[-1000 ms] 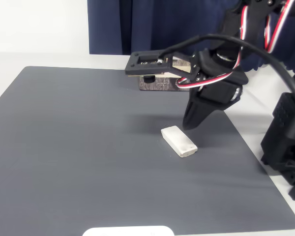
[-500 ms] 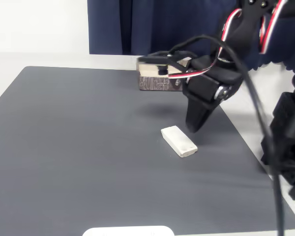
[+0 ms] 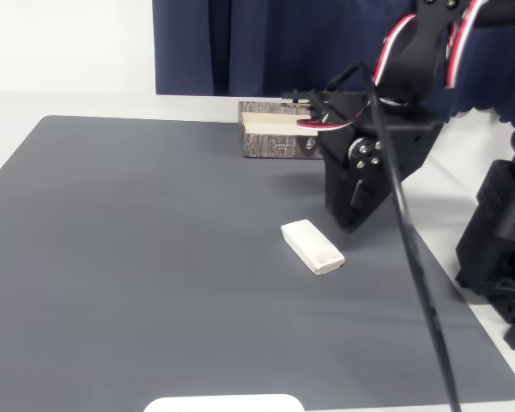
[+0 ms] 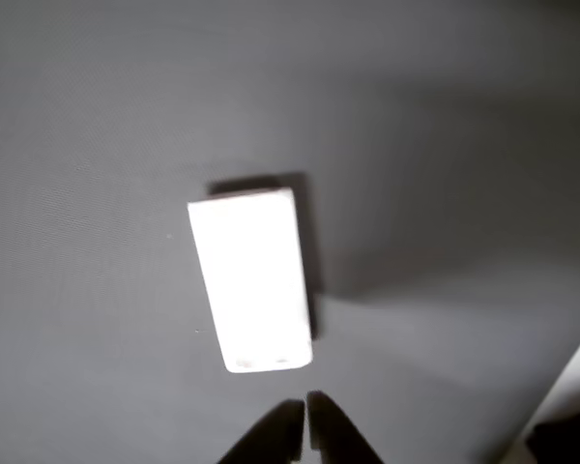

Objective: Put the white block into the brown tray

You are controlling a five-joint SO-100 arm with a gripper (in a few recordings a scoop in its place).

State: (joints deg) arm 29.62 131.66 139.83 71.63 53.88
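The white block [image 3: 312, 246] lies flat on the dark grey mat [image 3: 154, 257], right of centre in the fixed view. My black gripper [image 3: 348, 223] points down just behind and to the right of it, its tip a little above the mat and apart from the block. In the wrist view the two fingertips [image 4: 282, 430] meet at the bottom edge, shut with nothing between them, and the white block [image 4: 251, 278] lies just beyond them. The brown tray [image 3: 275, 144] stands at the mat's far edge, its right end hidden behind my arm.
A flat white rounded plate [image 3: 225, 403] peeks in at the mat's front edge. The arm's black base [image 3: 498, 249] stands off the mat on the right, and a black cable [image 3: 412, 257] hangs across the right side. A blue curtain [image 3: 266, 43] hangs behind.
The arm's wrist has swung right and turned more upright, uncovering most of the brown tray. The gripper tip stays beside the block. The block has not moved.
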